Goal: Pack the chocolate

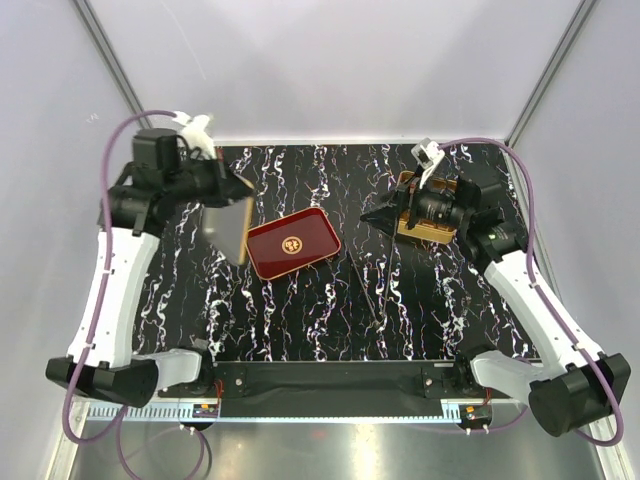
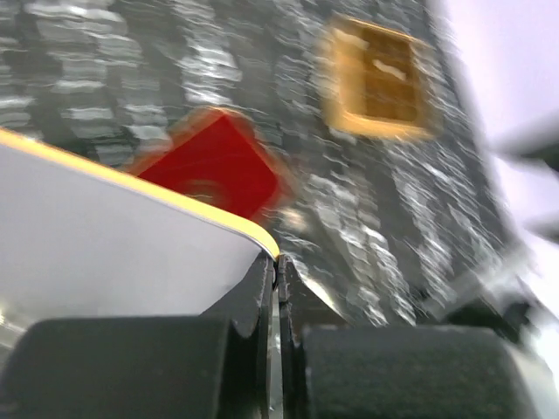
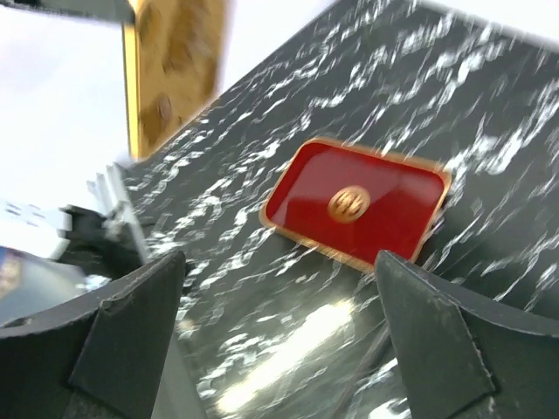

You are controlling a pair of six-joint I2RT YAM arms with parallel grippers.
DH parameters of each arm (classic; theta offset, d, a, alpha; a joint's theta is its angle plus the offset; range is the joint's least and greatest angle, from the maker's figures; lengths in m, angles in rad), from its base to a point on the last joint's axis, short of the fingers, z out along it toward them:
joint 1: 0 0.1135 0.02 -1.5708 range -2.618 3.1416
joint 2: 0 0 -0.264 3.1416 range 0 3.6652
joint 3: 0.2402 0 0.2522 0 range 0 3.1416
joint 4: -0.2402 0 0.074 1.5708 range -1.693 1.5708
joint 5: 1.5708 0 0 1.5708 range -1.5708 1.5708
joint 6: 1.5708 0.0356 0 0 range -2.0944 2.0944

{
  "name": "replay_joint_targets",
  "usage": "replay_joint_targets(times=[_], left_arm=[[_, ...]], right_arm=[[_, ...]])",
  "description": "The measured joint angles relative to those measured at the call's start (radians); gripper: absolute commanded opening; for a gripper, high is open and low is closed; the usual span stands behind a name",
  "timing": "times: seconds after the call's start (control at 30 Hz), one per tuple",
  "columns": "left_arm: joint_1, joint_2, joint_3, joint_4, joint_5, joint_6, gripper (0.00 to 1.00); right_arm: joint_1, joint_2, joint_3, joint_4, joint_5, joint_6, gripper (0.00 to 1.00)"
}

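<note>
No chocolate lumps can be made out in any view. My left gripper (image 1: 238, 188) is shut on the edge of a flat panel (image 1: 226, 228) and holds it up on edge, left of the red tray (image 1: 293, 243). In the left wrist view the shut gripper (image 2: 278, 259) pinches the panel (image 2: 105, 236), which is pale with a yellow rim. My right gripper (image 1: 380, 217) is open and empty above the table, right of the tray. Its wrist view shows the open gripper (image 3: 279, 262) facing the red tray (image 3: 354, 205).
A square golden box (image 1: 428, 228) sits under the right wrist; it shows blurred in the left wrist view (image 2: 380, 78). A blurred golden flat thing (image 3: 175, 61) is at the top left of the right wrist view. A thin dark rod (image 1: 366, 288) lies on the marbled table (image 1: 300, 320).
</note>
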Motion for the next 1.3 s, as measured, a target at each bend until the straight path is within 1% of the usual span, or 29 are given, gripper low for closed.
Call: replay_joint_targets(times=[0.07,0.2,0.27,0.4,0.5,0.63,0.87,1.1,1.3], left_arm=[[-0.066,0.004,-0.043,0.035,0.095,-0.012,0.0],[-0.175,0.061,-0.097,0.047,0.221,-0.01,0.0],[-0.215,0.074,-0.135,0.056,0.27,-0.003,0.0],[-0.255,0.07,-0.172,0.058,0.357,0.027,0.0],[-0.272,0.062,-0.172,0.067,0.413,0.063,0.0],[-0.306,0.056,-0.171,0.063,0.449,0.105,0.0],[-0.388,0.059,-0.152,0.041,0.47,0.144,0.0],[-0.419,0.056,-0.151,0.032,0.497,0.169,0.0],[-0.423,0.049,-0.129,0.001,0.55,0.23,0.0]], right_arm=[[0.0,0.001,-0.035,0.08,-0.021,-0.071,0.97],[0.0,0.021,-0.054,0.144,-0.071,-0.252,0.95],[0.0,0.02,-0.064,0.178,-0.115,-0.366,0.95],[0.001,0.016,-0.069,0.211,-0.201,-0.537,0.96],[0.053,0.022,-0.067,0.213,-0.235,-0.627,0.96],[0.182,0.05,-0.057,0.201,-0.228,-0.735,0.96],[0.296,0.108,0.02,0.1,-0.166,-0.887,0.96],[0.321,0.14,0.056,0.017,-0.16,-0.985,0.94],[0.322,0.18,0.074,-0.052,-0.216,-1.045,0.91]])
